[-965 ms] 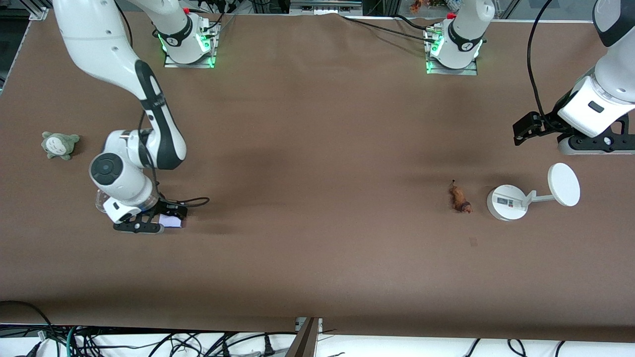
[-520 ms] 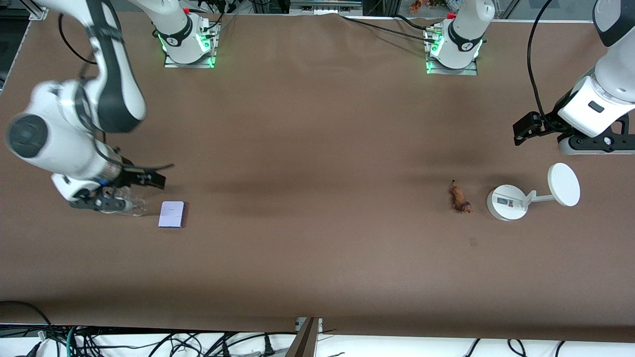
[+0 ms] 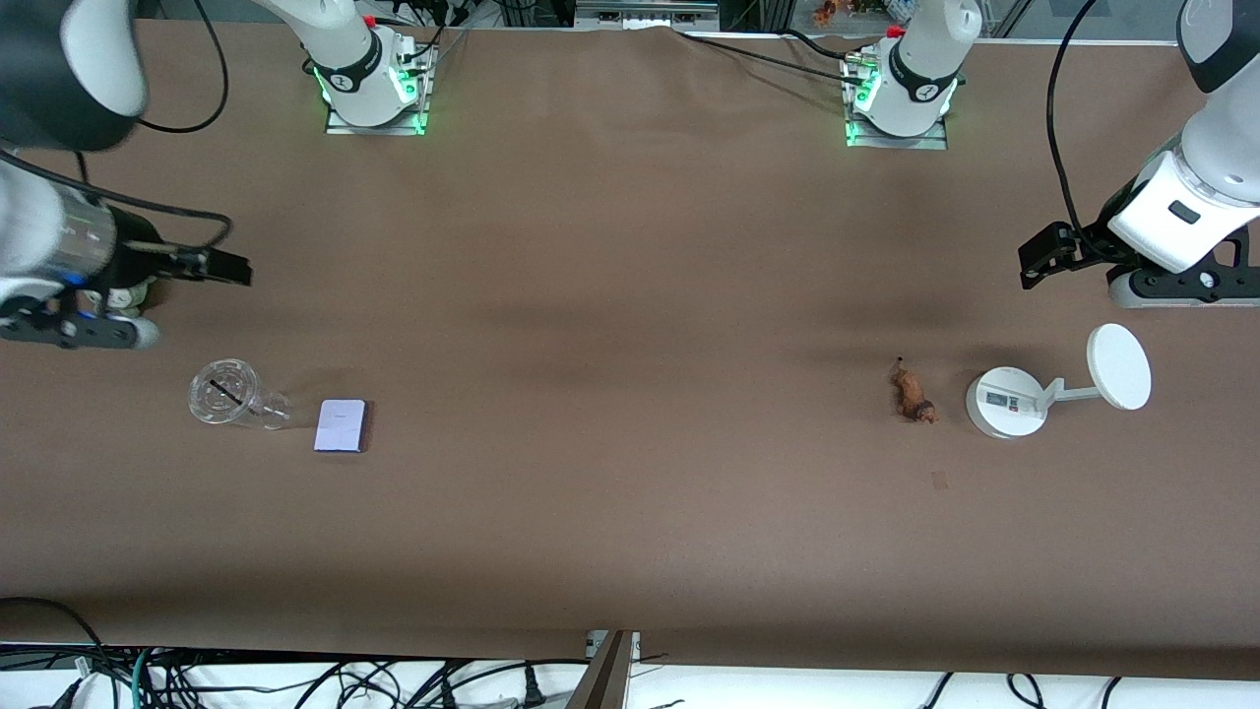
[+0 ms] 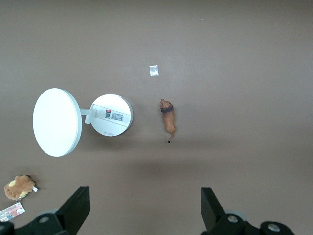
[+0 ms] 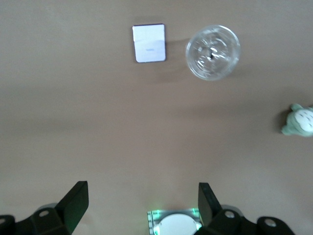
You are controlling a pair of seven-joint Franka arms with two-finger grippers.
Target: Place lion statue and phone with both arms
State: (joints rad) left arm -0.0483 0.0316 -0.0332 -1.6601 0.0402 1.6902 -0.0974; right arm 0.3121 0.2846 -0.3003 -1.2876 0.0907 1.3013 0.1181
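While the phone (image 3: 341,425) lies flat on the brown table (image 3: 630,532), just beside a clear cup (image 3: 228,396), the lion statue (image 3: 913,393) lies near the white stand (image 3: 1008,402). Farther up, both the right gripper (image 3: 59,320), partly cut off, and the left gripper (image 3: 1166,286) hang spread wide, holding nothing.

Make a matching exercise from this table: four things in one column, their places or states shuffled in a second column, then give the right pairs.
Things:
1. phone
2. lion statue
3. left gripper
4. clear cup

Places or states:
A. open and empty, up over the table's left-arm end
B. lying flat on the table beside the clear cup
C. on the table next to the white stand
D. see-through, standing at the right arm's end of the table

Pairs: 1-B, 2-C, 3-A, 4-D
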